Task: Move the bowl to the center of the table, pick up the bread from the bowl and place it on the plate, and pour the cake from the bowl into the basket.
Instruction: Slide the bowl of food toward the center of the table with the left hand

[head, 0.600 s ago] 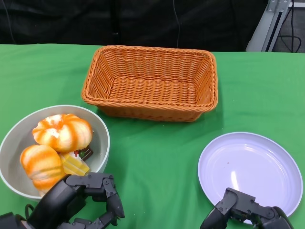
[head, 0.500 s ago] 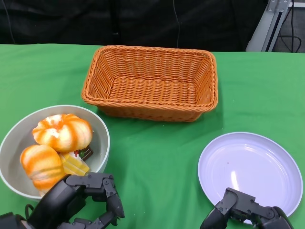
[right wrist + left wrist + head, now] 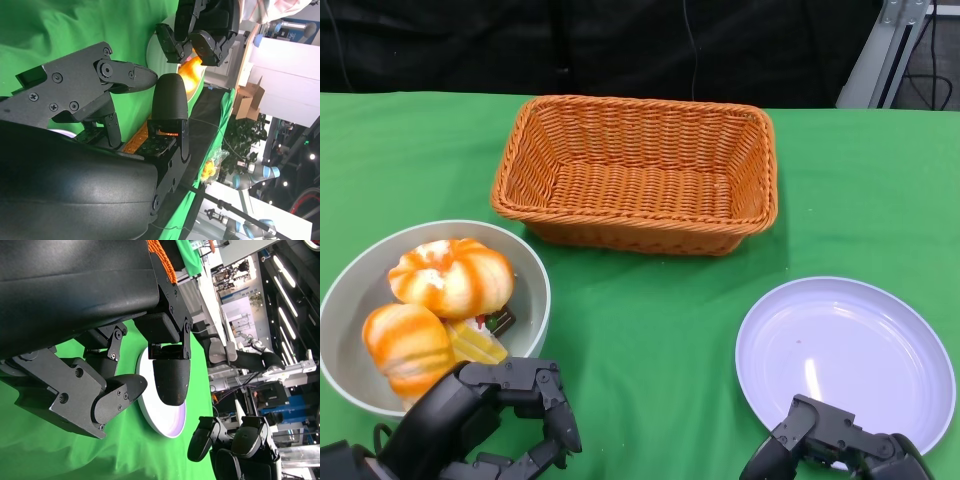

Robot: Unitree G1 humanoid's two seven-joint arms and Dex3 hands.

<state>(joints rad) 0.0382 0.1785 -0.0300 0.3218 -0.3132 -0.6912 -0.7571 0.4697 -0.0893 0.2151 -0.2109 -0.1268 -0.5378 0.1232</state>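
A: Where's the bowl (image 3: 350, 300)?

B: Lower left of the frame, not yet at the table's centre, holding two orange breads (image 3: 450, 277) and a yellow cake piece (image 3: 475, 345).

A: Anything changed?

B: Hardly. The left hand (image 3: 485, 420) has crept slightly toward the bowl's near rim, fingers nearly closed, holding nothing, so I judge the first step barely begun.

A: The rest?

B: The basket (image 3: 635, 170) at upper centre and the plate (image 3: 845, 350) at lower right hold nothing; the right hand (image 3: 835, 445) at the plate's near edge is empty, fingers nearly closed

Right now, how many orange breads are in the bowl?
2. One bread lies at the far side of the bowl, the other nearer the left hand. More may be hidden.
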